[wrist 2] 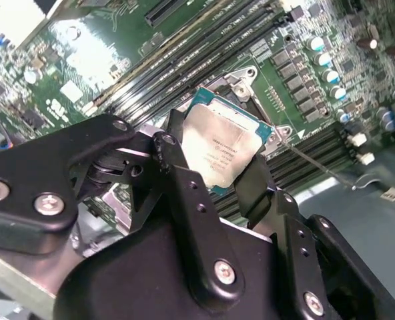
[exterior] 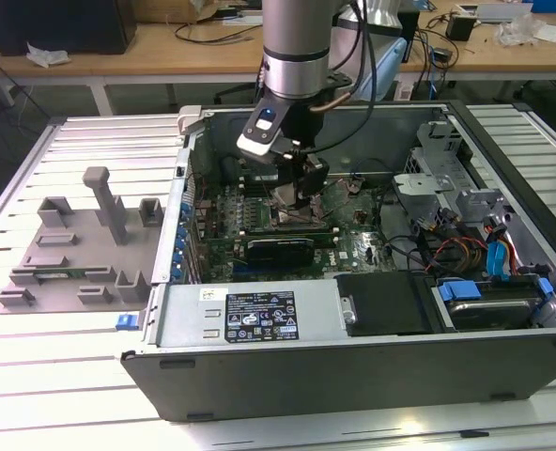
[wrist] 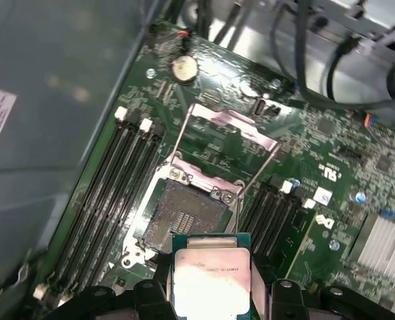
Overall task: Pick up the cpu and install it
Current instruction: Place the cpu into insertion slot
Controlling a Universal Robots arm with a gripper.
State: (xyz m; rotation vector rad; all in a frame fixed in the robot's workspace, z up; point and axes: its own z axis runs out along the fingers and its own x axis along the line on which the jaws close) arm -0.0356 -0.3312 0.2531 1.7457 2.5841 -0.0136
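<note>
The cpu [wrist: 211, 279], a small square chip with a shiny silver top and a thin green rim, sits between the black fingers [wrist 2: 177, 167] of my gripper [wrist 2: 214, 170], which is shut on its two opposite edges. In the first wrist view the chip hangs just short of the dark open socket [wrist: 184, 213], whose metal load plate [wrist: 232, 127] is hinged up and back. In the exterior view my gripper [exterior: 301, 183] reaches down into the open computer case [exterior: 353, 324], low over the green motherboard [exterior: 358, 240].
Black memory slots [wrist: 114, 180] run along both sides of the socket, and cables [exterior: 452, 249] lie toward the exterior view's right inside the case. A black card [exterior: 278, 249] sits below the socket. A grey moulded fixture [exterior: 81, 244] rests on the table at the exterior view's left.
</note>
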